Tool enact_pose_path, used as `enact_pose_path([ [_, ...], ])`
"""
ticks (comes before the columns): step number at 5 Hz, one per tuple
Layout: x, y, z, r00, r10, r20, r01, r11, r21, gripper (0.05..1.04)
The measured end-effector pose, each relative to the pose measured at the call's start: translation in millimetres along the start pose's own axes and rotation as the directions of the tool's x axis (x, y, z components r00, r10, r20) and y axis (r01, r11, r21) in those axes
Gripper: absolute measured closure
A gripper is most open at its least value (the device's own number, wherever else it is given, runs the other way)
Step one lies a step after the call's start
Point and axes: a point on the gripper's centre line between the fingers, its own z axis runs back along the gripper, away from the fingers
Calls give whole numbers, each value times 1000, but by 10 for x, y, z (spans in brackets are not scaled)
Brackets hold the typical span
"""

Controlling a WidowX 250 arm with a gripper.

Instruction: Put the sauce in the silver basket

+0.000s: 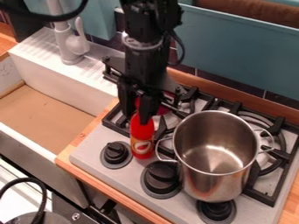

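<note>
From where I stand, the tool [140, 113] hangs straight down over the left part of the stove [88, 154], right at the top of the sauce [142, 134]. I can't tell whether it has a grip on it or is merely around it. The sauce is a red bottle, upright, between two black knobs [116, 153] and just beside the near loop handle of the pot [219, 175]. That pot, tall and silvery, sits upright toward the right of the stove, with a second loop handle on its far side. Something dark red [168, 97] shows partly behind the tool. Off to the left there's a sink [55, 89] with a pale faucet [73, 46] behind it; wooden bench [288, 212] borders the stove.
</note>
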Motion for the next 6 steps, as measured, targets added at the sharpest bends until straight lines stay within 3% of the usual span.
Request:
enact_pose_path([
  [1, 65, 62, 57, 999, 43, 18, -43, 999, -1, 806],
  [2, 169, 144, 273, 993, 108, 56, -108, 994, -2, 806],
  [3, 199, 90, 716, 992, 123, -11, -124, 991, -57, 806],
  [4, 180, -122, 1054, 992, 87, -96, -100, 985, -141, 806],
  [5, 73, -380, 1243, 989, 26, -147, -52, 982, -181, 806],
  [6, -31, -704, 1086, 988, -6, -152, -23, 982, -188, 806],
])
